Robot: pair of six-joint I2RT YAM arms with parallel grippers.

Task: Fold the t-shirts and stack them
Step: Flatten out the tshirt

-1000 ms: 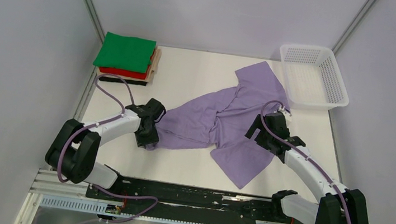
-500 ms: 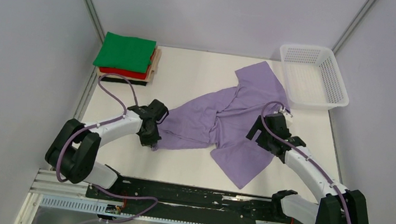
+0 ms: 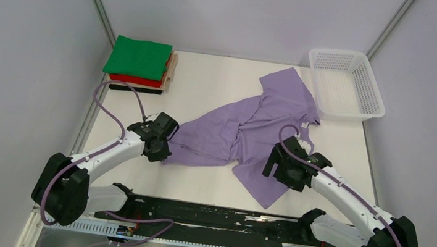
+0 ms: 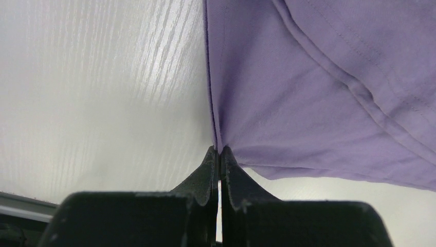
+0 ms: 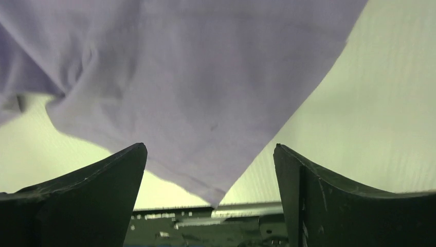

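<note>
Left wrist view: my left gripper (image 4: pixel 220 150) is clamped on the near-left edge of the lavender t-shirt (image 4: pixel 319 77), which lies crumpled at the middle of the table (image 3: pixel 208 79). My right gripper (image 5: pixel 210 148) stands wide apart over its near corner.

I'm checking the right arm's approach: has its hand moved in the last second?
Yes. The right hand has come toward the table's near edge, away from the white basket, and now hangs open over the near corner of the purple t-shirt.
</note>
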